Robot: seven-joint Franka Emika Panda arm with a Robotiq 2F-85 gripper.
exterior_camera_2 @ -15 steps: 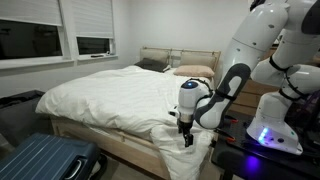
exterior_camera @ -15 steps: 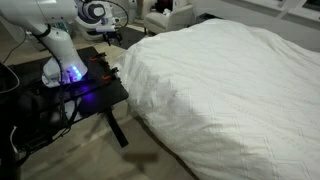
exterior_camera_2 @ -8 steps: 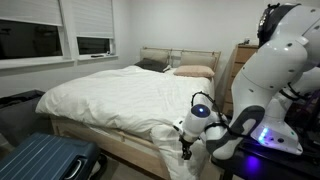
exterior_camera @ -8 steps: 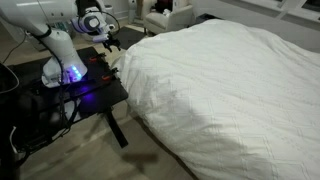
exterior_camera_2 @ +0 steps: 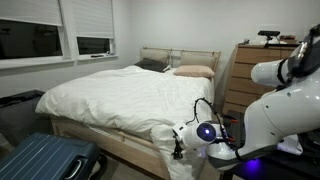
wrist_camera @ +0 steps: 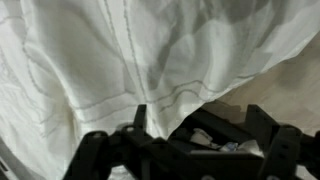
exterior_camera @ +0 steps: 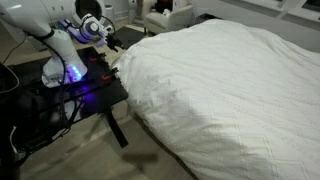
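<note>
A white duvet [exterior_camera: 220, 80] covers the bed and hangs over its side [exterior_camera_2: 120, 95]. My gripper [exterior_camera_2: 179, 151] is low beside the bed's near corner, close to the hanging edge of the duvet and apart from it. In an exterior view the gripper [exterior_camera: 112, 42] sits between the black robot stand and the duvet's edge. In the wrist view the duvet [wrist_camera: 110, 60] fills most of the picture. The gripper [wrist_camera: 200, 128] stands open, its black fingers [wrist_camera: 140, 120] wide apart with nothing between them. The duvet's hem hangs just beyond the fingertips, with dark clutter showing under it.
The arm's base glows blue on a black stand [exterior_camera: 85, 95] right by the bed. A blue suitcase [exterior_camera_2: 45, 160] lies on the floor at the bed's foot. A wooden dresser [exterior_camera_2: 250, 70] and pillows [exterior_camera_2: 190, 71] are at the head end.
The arm has folded downward, and the gripper has dropped a little, staying low beside the bed's corner. The jaws have stayed open.
</note>
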